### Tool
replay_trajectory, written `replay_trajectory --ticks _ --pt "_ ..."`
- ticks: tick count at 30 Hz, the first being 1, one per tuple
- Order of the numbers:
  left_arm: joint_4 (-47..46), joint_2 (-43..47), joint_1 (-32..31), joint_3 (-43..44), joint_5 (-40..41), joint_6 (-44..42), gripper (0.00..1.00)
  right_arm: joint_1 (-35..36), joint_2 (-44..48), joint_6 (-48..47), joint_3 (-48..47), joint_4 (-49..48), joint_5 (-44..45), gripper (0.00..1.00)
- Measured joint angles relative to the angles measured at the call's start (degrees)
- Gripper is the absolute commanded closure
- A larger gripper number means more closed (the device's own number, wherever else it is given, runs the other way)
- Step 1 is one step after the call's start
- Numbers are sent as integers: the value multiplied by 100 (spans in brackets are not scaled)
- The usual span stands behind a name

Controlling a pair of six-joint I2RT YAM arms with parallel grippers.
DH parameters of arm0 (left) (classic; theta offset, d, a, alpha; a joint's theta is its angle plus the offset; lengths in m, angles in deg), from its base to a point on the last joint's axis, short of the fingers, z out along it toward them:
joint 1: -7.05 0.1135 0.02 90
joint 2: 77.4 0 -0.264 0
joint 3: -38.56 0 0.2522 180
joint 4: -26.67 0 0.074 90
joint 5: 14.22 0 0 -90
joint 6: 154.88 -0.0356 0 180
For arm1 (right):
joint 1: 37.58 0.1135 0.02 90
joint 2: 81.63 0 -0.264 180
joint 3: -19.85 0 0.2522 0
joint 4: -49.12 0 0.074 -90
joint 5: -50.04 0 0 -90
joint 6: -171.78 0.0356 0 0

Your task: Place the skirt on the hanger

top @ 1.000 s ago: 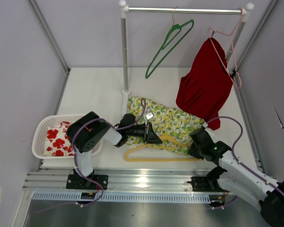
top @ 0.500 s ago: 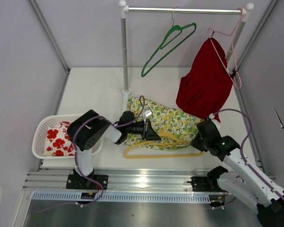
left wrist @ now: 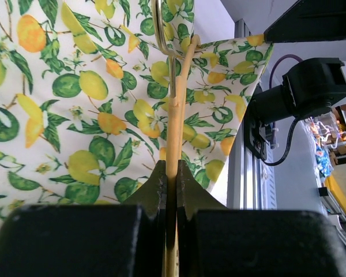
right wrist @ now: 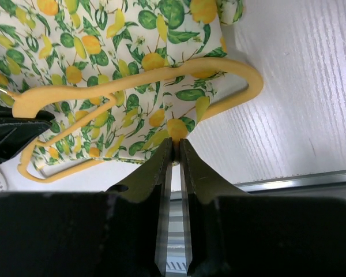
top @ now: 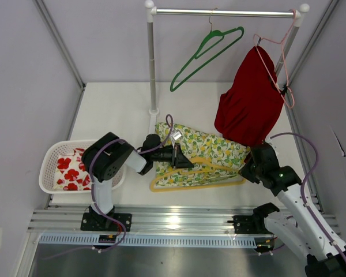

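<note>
The left end effector (left wrist: pixel 172 167) is clamped shut on the yellow hanger (left wrist: pixel 176 115), gripping its stem just below the wire hook; the hanger lies flat on top of the lemon-print skirt (top: pixel 207 147), its far shoulder past the skirt's edge and over bare table (right wrist: pixel 300 86); the right end effector (right wrist: pixel 174 143) is closed to a thin slit, its tips pinching the skirt's hem at the near right corner, just below the hanger's shoulder; the skirt itself is spread on the table near its front edge, between the two arms; behind it stands a rail (top: pixel 225 12) with a green hanger (top: pixel 205 57) and a red garment (top: pixel 248 104); a white basket (top: pixel 46 167) sits at the left.
</note>
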Motion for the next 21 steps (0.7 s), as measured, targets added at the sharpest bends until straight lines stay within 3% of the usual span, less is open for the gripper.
replay_trajectory --ticks 21 --pt "-35 -22 219 -2 -7 -4 100 -1259 -26 -474 -212 205 -822 86"
